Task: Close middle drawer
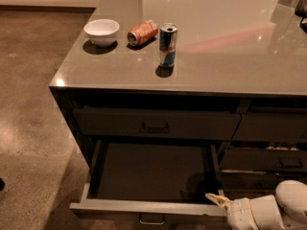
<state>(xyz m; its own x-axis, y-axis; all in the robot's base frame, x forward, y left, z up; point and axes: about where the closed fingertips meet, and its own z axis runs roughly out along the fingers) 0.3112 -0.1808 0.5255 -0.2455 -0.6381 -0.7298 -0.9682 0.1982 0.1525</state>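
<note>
I see the grey counter (pixel 230 56) filling most of my view. Below it the middle drawer (pixel 144 207) stands pulled well out, under the shut top drawer (pixel 153 123). The gripper (pixel 218 202) sits low at the open drawer's front right corner; I cannot tell whether it is open or closed. On the counter stand an upright blue can (pixel 168 44), a tipped orange can (pixel 142 32) and a white bowl (pixel 101 31).
</note>
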